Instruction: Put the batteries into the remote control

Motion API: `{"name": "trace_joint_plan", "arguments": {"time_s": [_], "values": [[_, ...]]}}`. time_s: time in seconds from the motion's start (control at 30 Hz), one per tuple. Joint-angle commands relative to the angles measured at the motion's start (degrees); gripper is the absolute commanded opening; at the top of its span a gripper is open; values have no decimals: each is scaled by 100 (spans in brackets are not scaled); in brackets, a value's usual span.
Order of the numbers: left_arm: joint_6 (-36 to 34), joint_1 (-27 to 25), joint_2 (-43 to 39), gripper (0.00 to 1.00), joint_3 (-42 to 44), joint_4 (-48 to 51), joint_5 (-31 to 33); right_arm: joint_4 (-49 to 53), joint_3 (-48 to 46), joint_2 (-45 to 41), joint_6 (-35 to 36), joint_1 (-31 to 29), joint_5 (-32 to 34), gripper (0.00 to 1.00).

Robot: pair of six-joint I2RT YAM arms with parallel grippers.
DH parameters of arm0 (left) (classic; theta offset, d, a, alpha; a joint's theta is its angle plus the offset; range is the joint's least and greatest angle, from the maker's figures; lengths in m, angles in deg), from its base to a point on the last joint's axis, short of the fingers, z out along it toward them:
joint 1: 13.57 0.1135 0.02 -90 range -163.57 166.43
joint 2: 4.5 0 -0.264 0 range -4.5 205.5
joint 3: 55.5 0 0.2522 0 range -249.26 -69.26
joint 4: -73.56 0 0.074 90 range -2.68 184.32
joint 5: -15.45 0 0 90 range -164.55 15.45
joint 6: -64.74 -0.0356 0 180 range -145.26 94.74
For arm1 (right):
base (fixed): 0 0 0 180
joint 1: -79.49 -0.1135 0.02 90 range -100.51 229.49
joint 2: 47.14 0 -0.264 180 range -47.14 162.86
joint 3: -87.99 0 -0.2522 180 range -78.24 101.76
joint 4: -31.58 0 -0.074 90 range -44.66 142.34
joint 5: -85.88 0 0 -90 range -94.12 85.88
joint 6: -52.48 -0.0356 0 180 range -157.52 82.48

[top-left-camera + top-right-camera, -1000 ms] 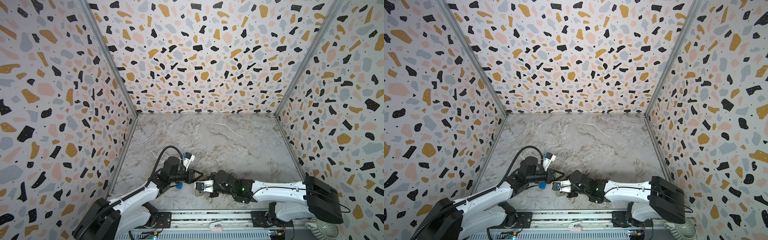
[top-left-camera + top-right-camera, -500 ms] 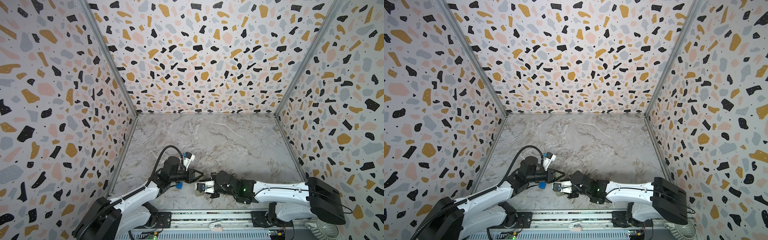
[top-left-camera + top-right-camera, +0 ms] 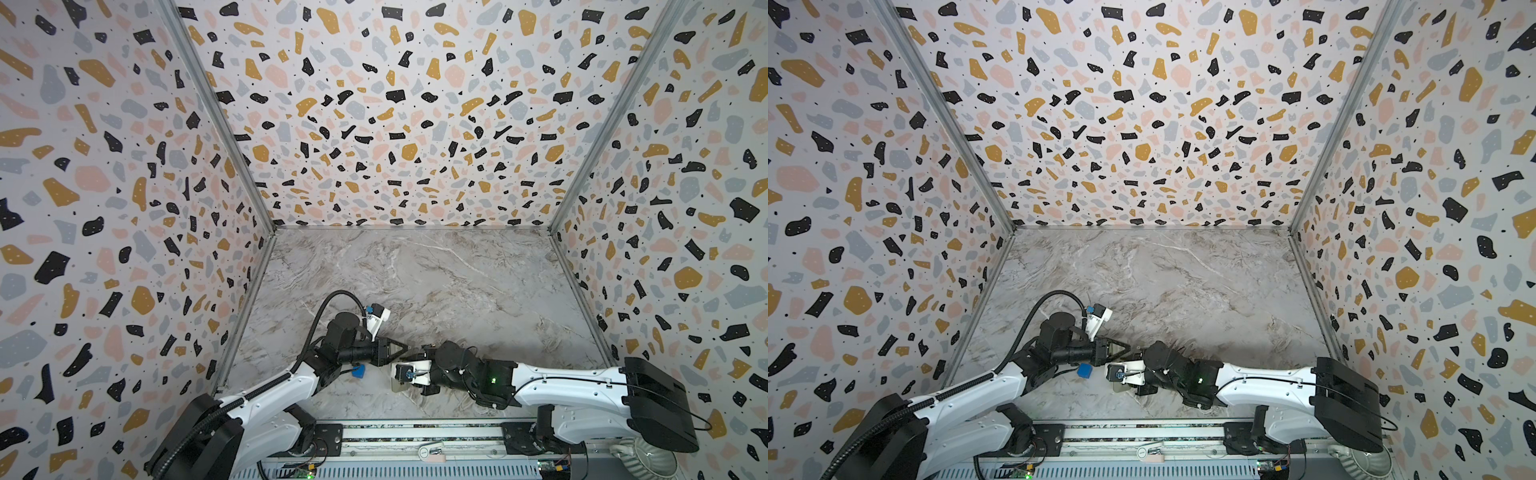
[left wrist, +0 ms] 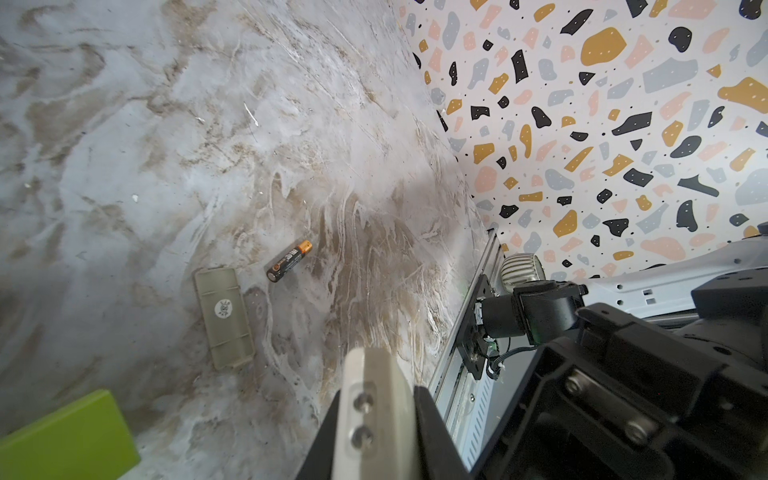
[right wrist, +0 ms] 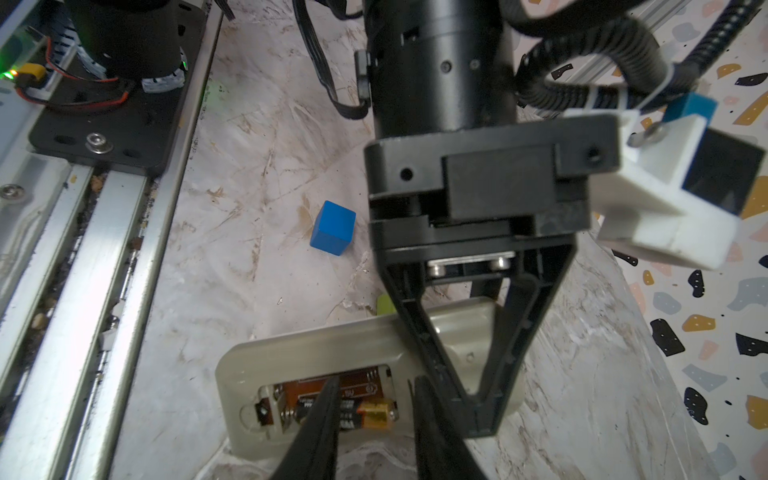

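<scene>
Terrazzo-print walls box in a marbled table [image 3: 436, 282] with both arms working at its near edge. Seen from the right wrist, the remote [image 5: 316, 353] lies back-up with its recess open and 1 battery [image 5: 365, 415] already seated in the lower slot; the slot beside it shows only brown board, so by my reading 1 of 2 is loaded. The right gripper [image 5: 374, 399] hangs just over that seated battery with its fingers a little apart, one of them crossing the cell, and seems to grip nothing, as though just letting go. The second battery [image 4: 289, 260] lies loose on the table in the left wrist view, just beside the detached cover [image 4: 224, 318], so it has yet to be fetched and pressed in, and the cover perhaps refitted. The left gripper [image 3: 401, 350] has its fingers closed on the remote's end, likely steadying it. A blue cube [image 5: 333, 227] and a green block [image 4: 66, 436] sit nearby. From above, the arms hide nearly all of the remote, and the loose battery and cover cannot be picked out; the green block is hidden too
</scene>
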Motion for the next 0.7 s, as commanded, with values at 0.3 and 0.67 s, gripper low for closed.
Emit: {"name": "trace_joint_plan", "arguments": {"time_s": [0.3,0.67], "values": [[-5,30,-28,0,-113,-282,-90,234,25,29,-123,-20,279,26],[3,30,-37,0,-113,-291,-98,269,28,206,-122,-8,267,22]]}}
